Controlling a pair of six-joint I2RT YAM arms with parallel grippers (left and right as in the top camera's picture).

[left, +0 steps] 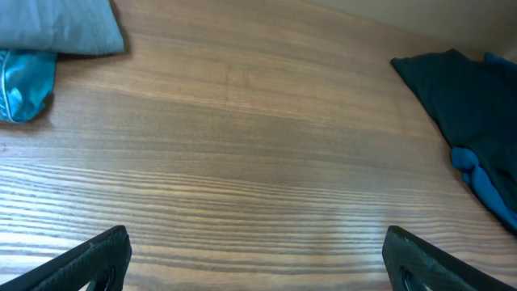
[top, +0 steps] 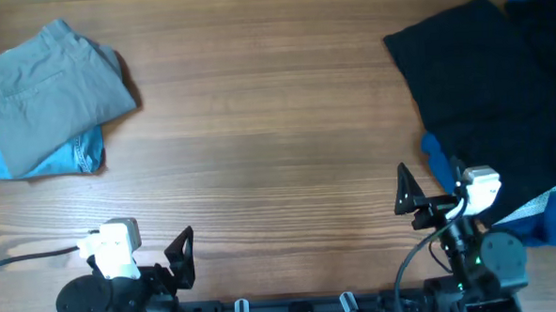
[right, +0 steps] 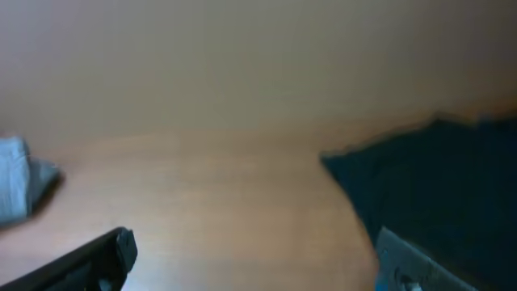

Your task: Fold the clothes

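Overhead view, wood-grain table (top: 276, 100), grey shorts (top: 50, 91) folded far left, left gripper (left: 258, 263) spread, right gripper (right: 250, 263) spread.

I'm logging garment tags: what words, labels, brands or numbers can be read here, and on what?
None. No readable text shows on the grey shorts, the denim garment, the black garment or the table; the right wrist view is blurred.

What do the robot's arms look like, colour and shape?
Both are black. The left arm and right arm each carry a white boxy block and end in black, pointed jaws. A black cable trails from the left; a black cable loops beside the right.
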